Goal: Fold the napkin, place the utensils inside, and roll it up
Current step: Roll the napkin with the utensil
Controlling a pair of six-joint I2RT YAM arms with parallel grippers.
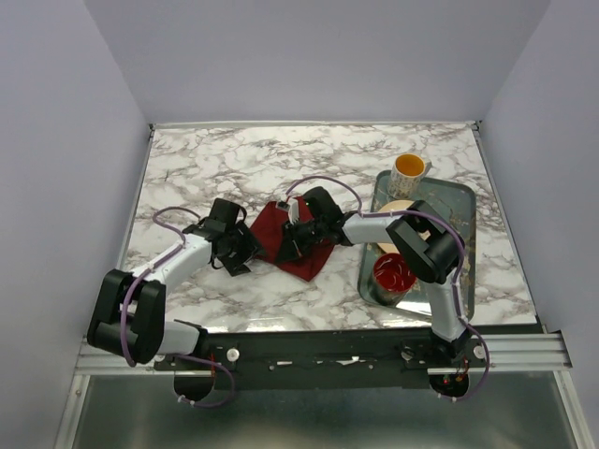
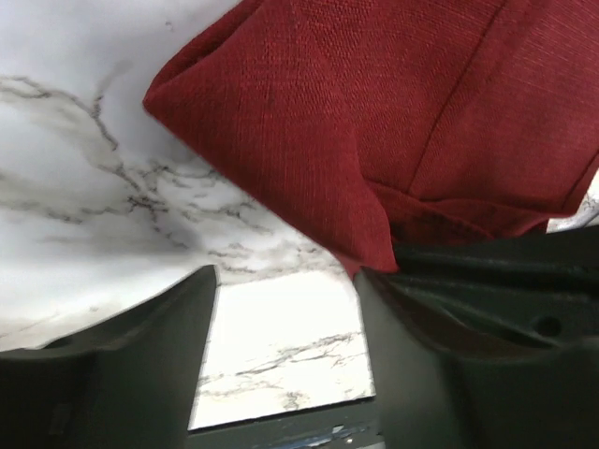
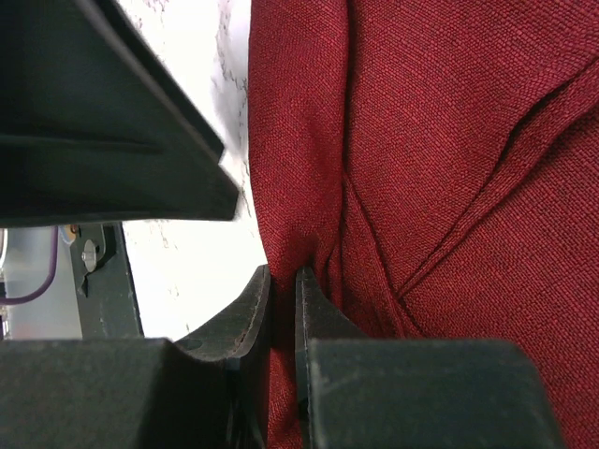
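Right gripper (image 3: 283, 292) pinched almost shut on a raised fold along one edge of the napkin (image 1: 309, 260). The left gripper (image 2: 285, 281) stands open, bare marble between its fingers, a corner of the cloth just touching the inner side of one finger. Marble table (image 1: 234, 168): both arms reach in toward its middle. Metal tray (image 1: 468, 201) sits at the right side, apart from the cloth. Napkin lies between the two grippers near the table's centre, dark red, bunched into an uneven folded wedge. Several layers and creases show in both wrist views; it is neither flat nor rolled. On the tray: a pale plate (image 1: 395, 211), partly hidden by the right arm; a red bowl (image 1: 393, 271) nearer the arm bases; a mug (image 1: 409, 168), orange inside, at the far end. Blue fork not found in any view; hidden or out of frame, cannot tell. Handling, as judged: the cloth is light, limp and coarse-woven, so it should give the fingers good bite. It will sag and drag rather than hold a shape, and a single pinch will likely pull the layers out of line. Best hold looks like a corner or outer edge, one gripper lifting while the other pins the opposite edge to the table. Fold judged incomplete; placing the fork and rolling not yet done.
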